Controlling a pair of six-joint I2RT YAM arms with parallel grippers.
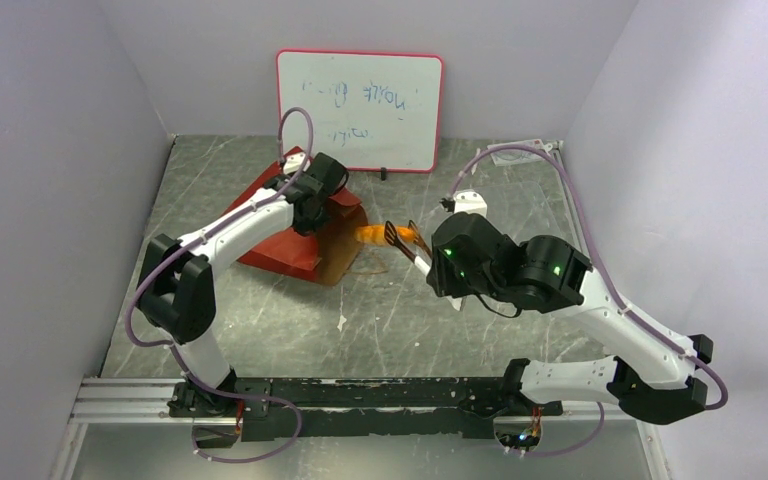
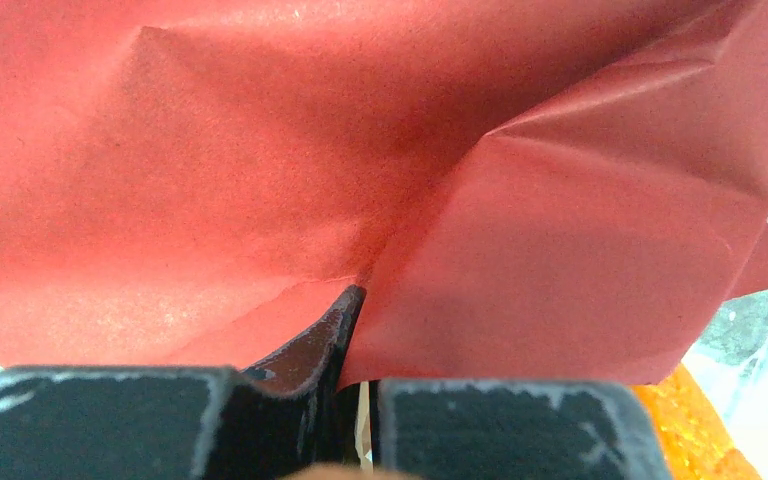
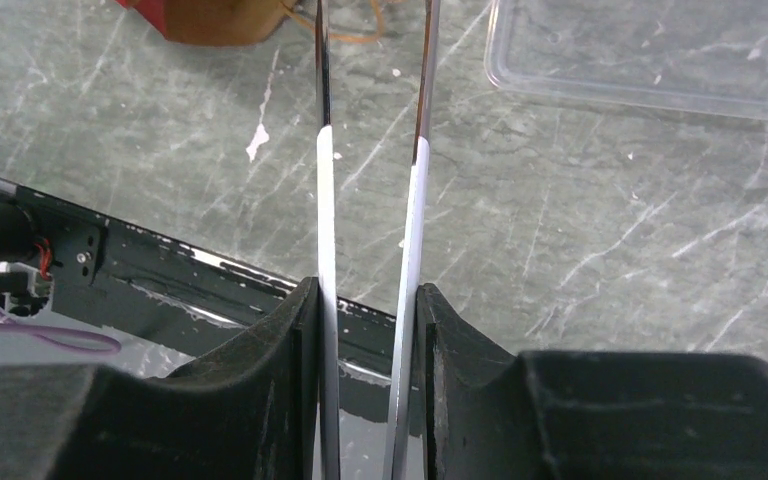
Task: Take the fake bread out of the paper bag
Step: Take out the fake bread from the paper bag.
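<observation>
Paper bag (image 1: 305, 258) lies on its side on the tabletop (image 1: 410, 330), brown mouth turned toward the right arm. One orange piece of fake bread (image 1: 370, 235) is held in tongs just outside that mouth; anything deeper in the bag is hidden.

Judgement: the toy pastry looks light and rigid, best taken across its narrow width. The bag is thin, creases easily and would slide unless pinned.

Left hand (image 2: 355, 380) reaches over the bag, fingers together on a fold of its red paper.

Right hand (image 3: 365, 330) is clamped on long tongs (image 3: 415, 220) aimed at the bag mouth. Blades stand apart, the bread between their tips, out of the wrist view.
</observation>
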